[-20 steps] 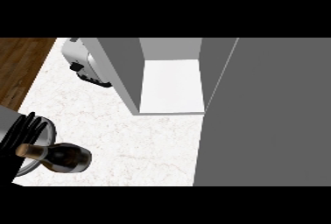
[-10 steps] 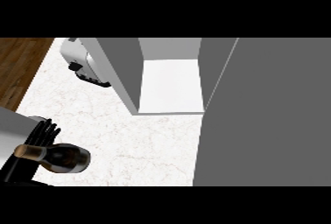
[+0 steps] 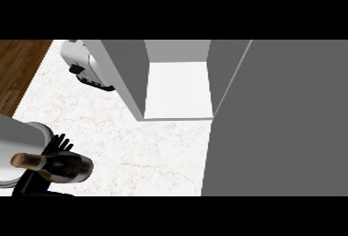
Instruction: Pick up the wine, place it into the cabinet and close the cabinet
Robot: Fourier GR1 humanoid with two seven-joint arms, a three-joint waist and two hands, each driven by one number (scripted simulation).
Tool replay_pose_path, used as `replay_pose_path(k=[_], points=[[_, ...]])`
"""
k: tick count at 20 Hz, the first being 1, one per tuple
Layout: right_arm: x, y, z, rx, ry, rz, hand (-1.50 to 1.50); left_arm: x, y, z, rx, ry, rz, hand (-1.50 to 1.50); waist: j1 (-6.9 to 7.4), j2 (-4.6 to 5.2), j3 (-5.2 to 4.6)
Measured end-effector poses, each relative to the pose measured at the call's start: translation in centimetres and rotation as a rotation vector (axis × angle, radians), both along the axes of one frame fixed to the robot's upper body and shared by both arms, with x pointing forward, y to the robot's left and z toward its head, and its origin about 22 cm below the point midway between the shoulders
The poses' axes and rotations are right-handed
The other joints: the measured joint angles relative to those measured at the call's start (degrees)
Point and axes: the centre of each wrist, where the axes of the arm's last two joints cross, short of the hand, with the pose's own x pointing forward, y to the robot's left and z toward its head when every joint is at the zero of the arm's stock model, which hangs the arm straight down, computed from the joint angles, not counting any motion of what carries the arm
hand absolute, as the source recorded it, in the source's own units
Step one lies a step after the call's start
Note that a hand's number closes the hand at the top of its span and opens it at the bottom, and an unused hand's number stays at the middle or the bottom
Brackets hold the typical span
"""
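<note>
The wine stands at about eight o'clock on the pale marbled bench, seen from nearly straight above: a cork-coloured top toward nine o'clock and a dark, glossy body widening toward three o'clock. The left robot hand sits right against it on the twelve o'clock side, its grey forearm coming in from the left edge. Its fingers point up past the bottle's shoulder and look fairly straight and spread, not curled round the glass. The bottle hides the palm, so contact is likely but not certain. No right robot hand shows.

The cabinet is at twelve o'clock, its white floor exposed between grey side walls, well apart from the bottle. Its door is a large grey panel filling the three o'clock side. A pale appliance with dark fittings sits at eleven o'clock, just beside the cabinet's left wall.

My judgement is that the grasp is not yet made. The main risk is toppling: the bottle is tall and narrow-necked, and straight fingers pressing its shoulder could tip it over. Glossy glass may also slip if only the neck is taken. Later, the carry toward twelve o'clock passes near the cabinet's left wall and the appliance, where a tilted bottle could clip an edge.
</note>
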Motion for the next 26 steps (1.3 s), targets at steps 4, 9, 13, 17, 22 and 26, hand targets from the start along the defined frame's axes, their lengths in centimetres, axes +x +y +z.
replay_pose_path(k=[4,9,13,17,22,26], points=[[-0.1,0.2,0.0,0.0,0.007,0.01,-1.5,0.8,-0.5,-0.6,-0.032,0.019,-0.006,-1.5,-0.18,0.03,-0.12],[-0.1,0.4,0.1,-0.004,0.01,0.017,-1.5,1.2,-1.2,-1.3,-0.05,0.024,-0.02,-1.5,-0.06,0.05,-0.18],[0.0,0.4,0.4,-0.007,0.003,0.01,-1.5,1.7,-2.0,-1.7,-0.058,0.013,-0.026,-1.5,0.02,0.09,-0.2],[0.0,0.4,0.2,-0.007,0.01,0.007,-1.5,2.8,-2.6,-1.4,-0.056,-0.008,-0.039,-1.5,0.07,0.07,-0.16],[0.0,0.5,0.1,-0.007,0.017,0.011,-1.5,3.1,-3.3,-1.8,-0.064,-0.037,-0.015,1.5,0.18,0.06,-0.13],[-0.1,0.3,0.2,-0.023,0.025,0.005,-1.5,3.1,-3.4,-2.0,-0.09,-0.04,-0.001,1.5,0.22,0.04,-0.12]])
